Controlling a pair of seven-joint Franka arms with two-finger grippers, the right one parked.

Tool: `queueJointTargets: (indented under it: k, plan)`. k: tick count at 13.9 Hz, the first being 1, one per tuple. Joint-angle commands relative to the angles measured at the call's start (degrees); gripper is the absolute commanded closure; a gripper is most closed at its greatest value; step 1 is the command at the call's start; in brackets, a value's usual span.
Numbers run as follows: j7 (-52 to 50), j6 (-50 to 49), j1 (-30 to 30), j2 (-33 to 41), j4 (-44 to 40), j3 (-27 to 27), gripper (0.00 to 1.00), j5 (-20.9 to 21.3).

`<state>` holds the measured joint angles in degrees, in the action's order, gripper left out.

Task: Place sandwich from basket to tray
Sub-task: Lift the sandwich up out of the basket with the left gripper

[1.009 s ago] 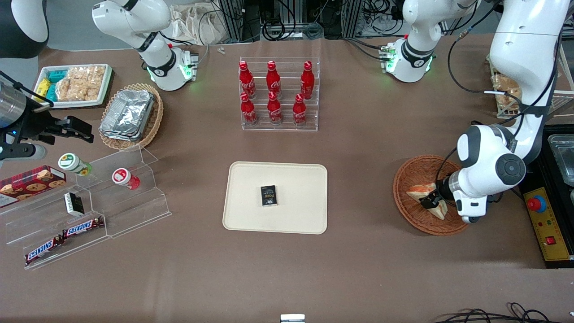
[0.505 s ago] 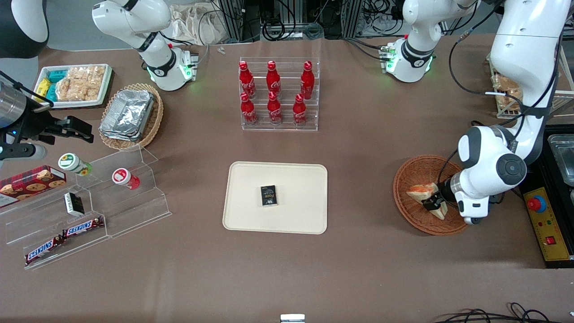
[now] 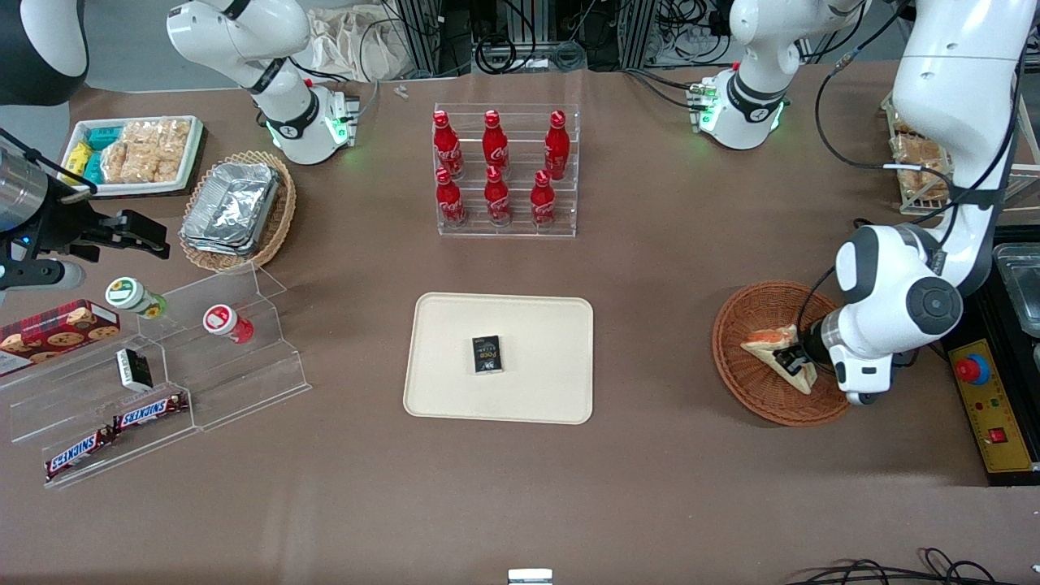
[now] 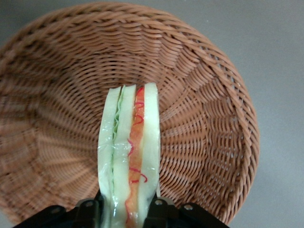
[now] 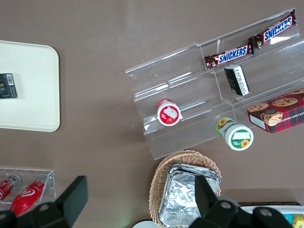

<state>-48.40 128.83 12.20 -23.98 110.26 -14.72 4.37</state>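
The sandwich (image 3: pixel 777 348), a white bread wedge with orange and green filling, is held in my left gripper (image 3: pixel 795 358) in the round reddish-brown basket (image 3: pixel 751 378) at the working arm's end of the table. In the left wrist view the two black fingers (image 4: pixel 88 211) press on both bread faces of the sandwich (image 4: pixel 129 156), with the basket (image 4: pixel 199 109) beneath it. The sandwich stands on edge, still resting on the basket floor. The cream tray (image 3: pixel 528 394) lies at the table's middle with a small black box (image 3: pixel 487 355) on it.
A clear rack of red cola bottles (image 3: pixel 504 171) stands farther from the front camera than the tray. A tan wicker basket with foil containers (image 3: pixel 236 207), a white snack tray (image 3: pixel 134 154) and a clear stepped shelf with snacks (image 3: pixel 162 366) lie toward the parked arm's end.
The gripper has closed on the sandwich and tipped it up on edge, shifting slightly toward the working arm's end within the basket.
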Motion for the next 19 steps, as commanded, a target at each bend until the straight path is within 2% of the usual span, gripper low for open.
queueJointTargets:
  k: [1, 3, 5, 8, 11, 14, 16, 19]
  plan:
    - [-0.91, -7.6, 0.37, 5.25, -1.09, -0.58, 0.88, 0.65]
    - [-0.29, -15.15, 0.37, 7.36, -4.94, -0.75, 0.88, 0.12]
    - [1.63, -22.71, 0.37, 7.81, -10.47, -1.8, 0.95, -0.06]
    - [13.21, -34.05, 0.02, 7.63, -17.77, -1.98, 1.0, -4.09]
    - [15.09, -39.52, -0.42, 8.51, -23.76, -3.03, 1.0, -4.28]
    - [17.8, -41.73, -0.51, 9.21, -25.27, -5.4, 1.0, -4.1]
    - [17.81, -41.73, -0.51, 9.39, -25.09, -10.65, 1.0, -2.45]
    - [17.38, -39.81, -2.78, 6.68, -25.17, -18.84, 1.0, 3.87]
